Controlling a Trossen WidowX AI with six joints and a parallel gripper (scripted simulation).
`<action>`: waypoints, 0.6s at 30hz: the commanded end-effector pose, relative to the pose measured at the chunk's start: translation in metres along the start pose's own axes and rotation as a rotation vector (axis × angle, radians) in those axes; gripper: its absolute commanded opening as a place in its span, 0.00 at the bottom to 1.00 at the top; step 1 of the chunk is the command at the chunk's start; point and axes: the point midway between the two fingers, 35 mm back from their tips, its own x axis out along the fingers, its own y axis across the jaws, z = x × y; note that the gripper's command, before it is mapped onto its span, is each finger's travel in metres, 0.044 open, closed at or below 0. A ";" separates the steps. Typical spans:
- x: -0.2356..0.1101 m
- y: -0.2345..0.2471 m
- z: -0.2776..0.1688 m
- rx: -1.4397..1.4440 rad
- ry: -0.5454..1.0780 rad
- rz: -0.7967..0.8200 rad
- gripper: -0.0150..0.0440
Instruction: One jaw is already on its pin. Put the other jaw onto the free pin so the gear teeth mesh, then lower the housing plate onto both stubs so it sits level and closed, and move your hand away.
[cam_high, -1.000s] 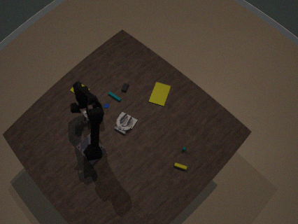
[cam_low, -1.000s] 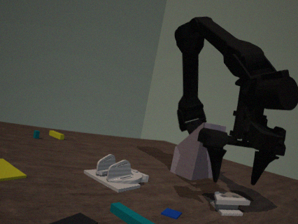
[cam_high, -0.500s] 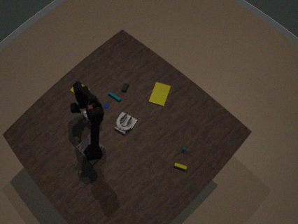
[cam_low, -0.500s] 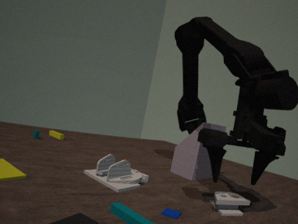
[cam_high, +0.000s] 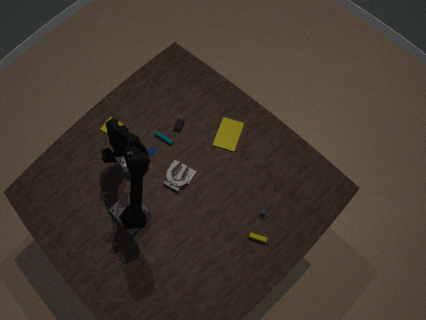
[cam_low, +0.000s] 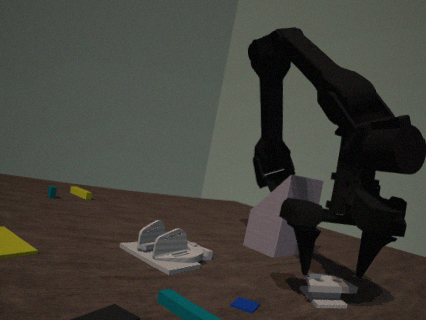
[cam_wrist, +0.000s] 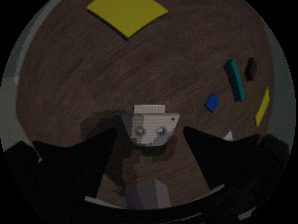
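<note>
A small pale grey part (cam_low: 327, 285) (cam_wrist: 152, 122) lies on the table under my gripper. Its top is a tapered plate with two round features, and a ribbed strip (cam_low: 329, 303) (cam_wrist: 150, 108) sticks out along one side. A larger white piece (cam_high: 180, 175) (cam_low: 165, 247) stands apart, with two upright ribbed plates and a rounded body on a flat base. I cannot tell which is the jaw, the pins or the housing plate. My gripper (cam_low: 332, 275) (cam_wrist: 150, 131) is open and empty, its fingertips just above and on either side of the small part.
A blue tile (cam_high: 152, 151) (cam_low: 245, 305) (cam_wrist: 212, 102), a teal bar (cam_high: 164, 138) (cam_wrist: 235, 80) and a black block (cam_high: 179, 125) (cam_wrist: 251, 69) lie nearby. Yellow plates (cam_high: 229, 134) (cam_wrist: 128, 15) lie farther off. A pale purple block (cam_low: 275, 225) (cam_wrist: 145, 194) stands by the arm's base.
</note>
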 end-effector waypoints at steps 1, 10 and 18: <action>0.008 -0.001 0.000 -0.003 0.004 -0.003 1.00; 0.022 -0.001 0.000 -0.004 0.003 -0.005 1.00; 0.031 -0.001 0.000 -0.004 0.003 -0.006 1.00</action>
